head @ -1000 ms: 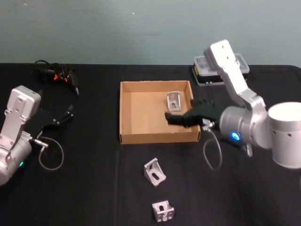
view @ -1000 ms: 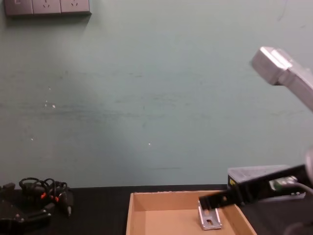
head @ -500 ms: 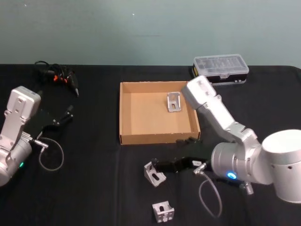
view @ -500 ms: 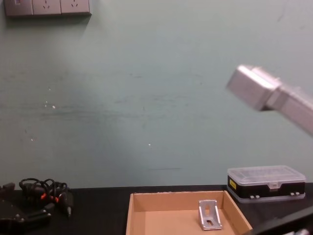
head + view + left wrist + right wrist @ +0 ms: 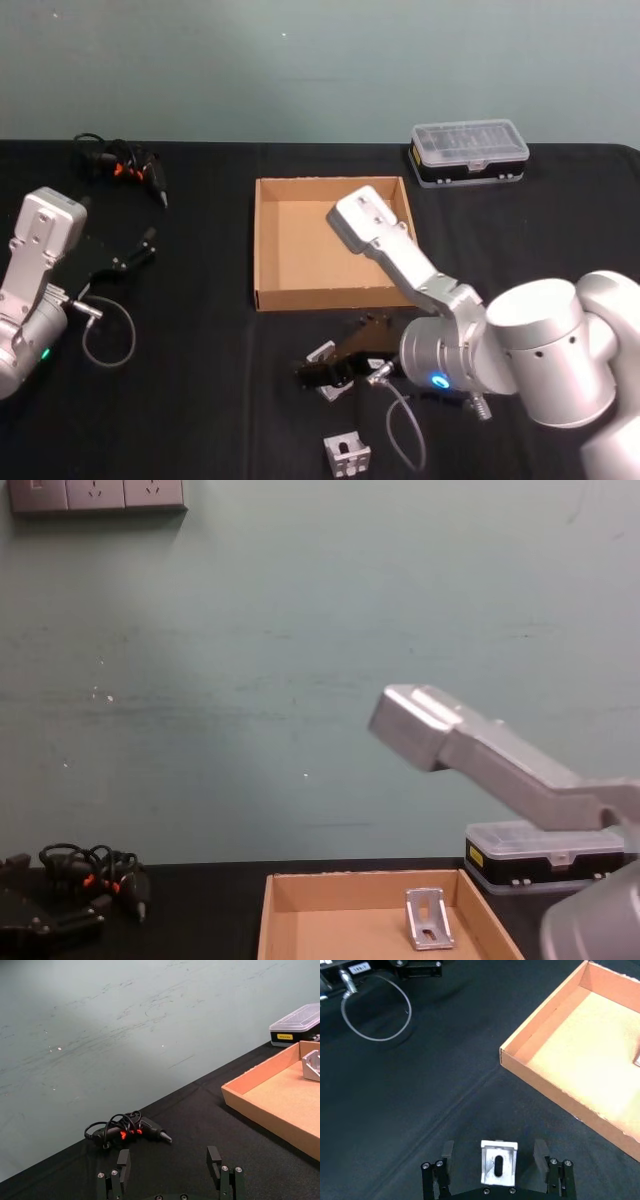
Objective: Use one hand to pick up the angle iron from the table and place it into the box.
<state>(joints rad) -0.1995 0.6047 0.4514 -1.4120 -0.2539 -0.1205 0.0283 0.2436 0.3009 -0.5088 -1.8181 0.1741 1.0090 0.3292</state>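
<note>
Overhead, right gripper (image 5: 325,370): black, low over the matte black table (image 5: 200,400) just in front of the box, its fingers on either side of the middle angle iron.
Head view, brackets on the table: two, bright folded metal. The middle angle iron (image 5: 322,357) is at the fingers; the front angle iron (image 5: 347,452) lies apart, nearer the robot.
Head view, box (image 5: 300,295): one, shallow brown cardboard with an open top, its right part crossed by the smooth silver-grey arm link (image 5: 385,240).
Head view, left gripper (image 5: 115,258): parked at the table's left side.
Left wrist view, left gripper: two black fingers apart, nothing between them.
Right wrist view, jaws: spread wide with one slotted bracket between them, a gap on each side, nothing clamped.
Chest view, boxed angle iron (image 5: 427,918): one, upright and slotted, inside the box near its right wall.
Chest view, plastic case (image 5: 520,852): one, with a clear lid and black base, behind the box.
</note>
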